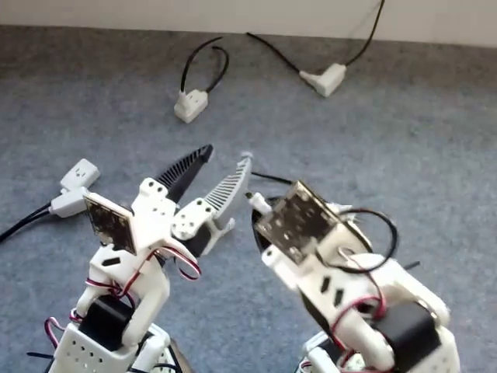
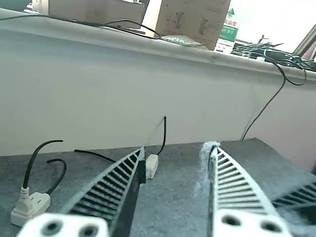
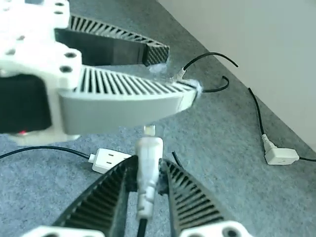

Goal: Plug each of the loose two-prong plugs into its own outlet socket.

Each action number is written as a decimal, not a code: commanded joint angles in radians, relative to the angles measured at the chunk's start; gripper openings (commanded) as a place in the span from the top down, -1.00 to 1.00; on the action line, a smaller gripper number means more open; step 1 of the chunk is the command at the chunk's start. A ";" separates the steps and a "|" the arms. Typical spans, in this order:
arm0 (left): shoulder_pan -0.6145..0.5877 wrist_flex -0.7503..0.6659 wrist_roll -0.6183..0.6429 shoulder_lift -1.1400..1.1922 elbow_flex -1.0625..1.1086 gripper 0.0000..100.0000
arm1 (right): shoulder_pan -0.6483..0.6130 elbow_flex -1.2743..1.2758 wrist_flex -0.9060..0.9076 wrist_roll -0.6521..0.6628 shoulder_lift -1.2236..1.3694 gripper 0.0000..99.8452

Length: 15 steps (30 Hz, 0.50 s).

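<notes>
Right wrist view gives you the best line. Your right gripper (image 3: 146,170) is pinching a white two-prong plug (image 3: 149,148), prongs pointing away and cable trailing back between the fingers. A two-slot outlet socket (image 3: 111,159) lies loose on the counter (image 1: 435,155) just beyond. Its slotted face does not look square to the prongs, so I'd line those up first and push slowly, or the socket may skid. Your left gripper (image 1: 227,155) hangs spread and empty close by and could brace it. A white socket block (image 1: 190,105) and an angled white block (image 1: 326,78), each on a black cable, lie near the far edge. The counter is covered in grey carpet-like felt. A white wall (image 2: 98,89) backs it, with cardboard boxes (image 2: 195,19) on a ledge.
</notes>
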 commanded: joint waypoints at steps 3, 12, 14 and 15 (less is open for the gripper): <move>0.074 -0.025 0.011 -0.004 0.028 0.58 | 0.013 -0.047 -0.074 0.009 -0.007 0.97; 0.073 -0.121 0.009 0.001 0.147 0.58 | 0.013 -0.265 0.016 0.009 -0.007 0.97; 0.073 -0.123 0.009 0.001 0.150 0.58 | 0.013 -0.292 0.033 0.009 -0.007 0.97; 0.073 -0.123 0.009 0.001 0.150 0.58 | 0.013 -0.298 0.038 0.009 -0.007 0.97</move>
